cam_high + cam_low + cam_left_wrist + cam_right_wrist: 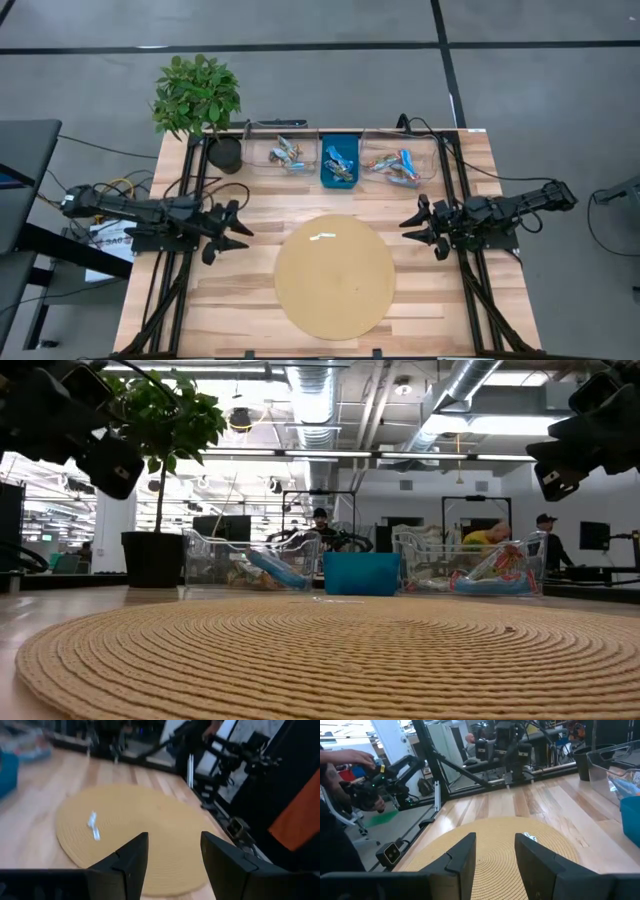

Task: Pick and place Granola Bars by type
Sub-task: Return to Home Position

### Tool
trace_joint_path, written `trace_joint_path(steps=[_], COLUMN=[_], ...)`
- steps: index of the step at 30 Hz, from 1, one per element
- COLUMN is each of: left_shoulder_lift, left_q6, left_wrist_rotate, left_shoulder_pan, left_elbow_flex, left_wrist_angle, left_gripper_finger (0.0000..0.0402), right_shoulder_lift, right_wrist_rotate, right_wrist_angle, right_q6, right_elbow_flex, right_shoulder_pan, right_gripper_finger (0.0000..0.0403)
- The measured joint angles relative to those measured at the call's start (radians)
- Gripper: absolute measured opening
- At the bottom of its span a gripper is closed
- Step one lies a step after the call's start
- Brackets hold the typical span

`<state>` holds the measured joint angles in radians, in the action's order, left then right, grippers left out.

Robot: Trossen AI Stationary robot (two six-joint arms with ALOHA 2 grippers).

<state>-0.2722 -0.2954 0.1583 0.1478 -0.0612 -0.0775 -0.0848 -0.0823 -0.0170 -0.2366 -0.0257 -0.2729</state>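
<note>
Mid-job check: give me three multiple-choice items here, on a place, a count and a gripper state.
1. Where is the blue bin? A between the left transparent bin and the right transparent bin; B left of both; C right of both.
2. How many bins hold Granola Bars? A one; B two; C three.
3. The left gripper and right gripper are: A both open, empty; B both shut on bars; C both shut, empty.
Answers: 1 A, the transparent bins flank it. 2 C, wrappers show in all three. 3 A, wrist views show fingers apart, nothing between.

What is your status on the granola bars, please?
Left gripper open, left of mat; right gripper open, right side. Granola bars in rear bins. White scrap on mat.
</note>
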Motion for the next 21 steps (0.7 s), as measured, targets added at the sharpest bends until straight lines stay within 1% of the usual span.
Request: trace_joint_path(steps=[3,6,10,15,19,21], left_shoulder_lift=[0.060,0.110,0.175,0.273,0.269,0.272], left_q6=[0.059,0.116,0.126,0.126,0.127,0.126], left_wrist_rotate=[-0.023,-0.072,-0.122,-0.126,-0.127,-0.138], left_shoulder_pan=[0.000,0.000,0.000,0.000,0.000,0.000], left_elbow_flex=[0.000,0.000,0.000,0.001,0.003,0.029], left_wrist_angle=[0.003,0.006,0.047,0.107,0.062,-0.019], left_gripper_finger=[0.0173,0.0173,0.0173,0.0173,0.0173,0.0174], right_shoulder_lift=[0.000,0.000,0.000,0.000,0.000,0.000], right_wrist_rotate=[0.000,0.000,0.000,0.000,0.000,0.000], right_wrist_angle=[0.000,0.000,0.000,0.001,0.000,0.000], right_q6=[0.000,0.000,0.000,0.000,0.000,0.000], right_elbow_flex=[0.000,0.000,0.000,0.000,0.000,0.000], right_shoulder_pan=[0.000,0.000,0.000,0.000,0.000,0.000], right_gripper_finger=[0.0127,0.0127,0.0127,0.0127,0.0127,0.0127])
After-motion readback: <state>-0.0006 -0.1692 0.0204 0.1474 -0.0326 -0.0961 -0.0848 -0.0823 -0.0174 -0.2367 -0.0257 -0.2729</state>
